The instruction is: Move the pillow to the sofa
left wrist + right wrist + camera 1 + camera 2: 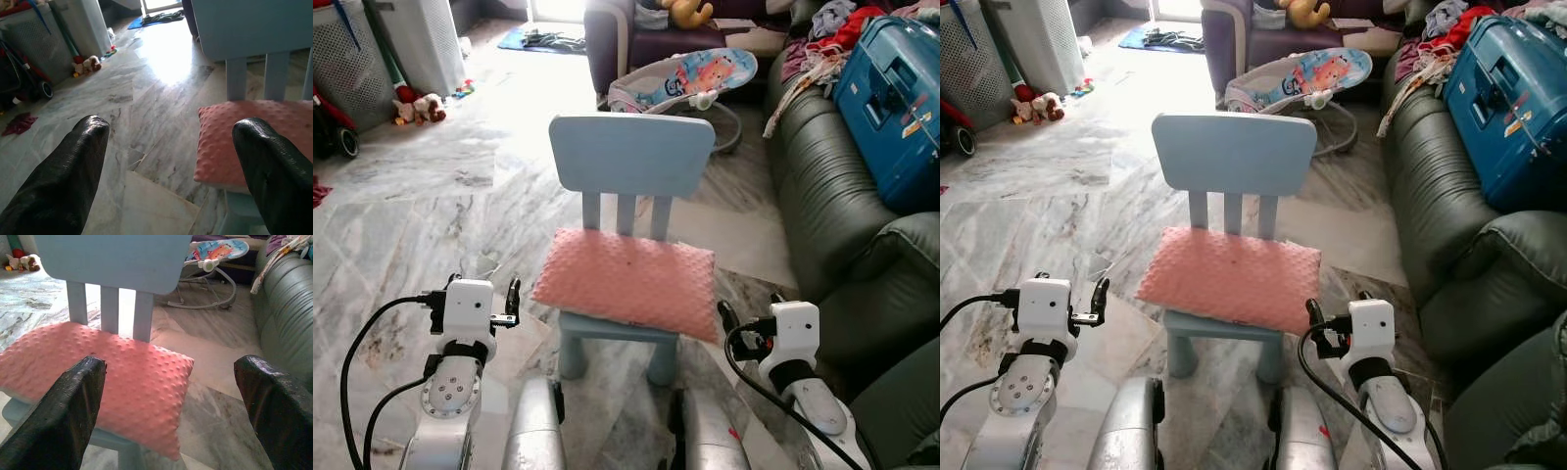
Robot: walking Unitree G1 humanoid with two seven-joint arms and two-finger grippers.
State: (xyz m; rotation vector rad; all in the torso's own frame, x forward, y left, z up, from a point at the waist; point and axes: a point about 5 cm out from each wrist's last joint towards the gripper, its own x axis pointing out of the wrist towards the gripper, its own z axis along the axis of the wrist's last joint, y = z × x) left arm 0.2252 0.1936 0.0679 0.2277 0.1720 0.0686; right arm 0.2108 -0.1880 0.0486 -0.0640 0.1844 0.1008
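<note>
While the pink pillow point(626, 282) is lying flat on the seat of the small blue chair point(631, 157), both pincers are hanging wide open at its two ends: left pincer point(512, 304), right pincer point(729, 318). They should be closing in together on the short edges, then lifting level toward the sofa point(832, 225) on the right.

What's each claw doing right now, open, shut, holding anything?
Left claw: open, empty, beside the pink pillow's left edge.
Right claw: open, empty, at the pillow's right corner.
</note>
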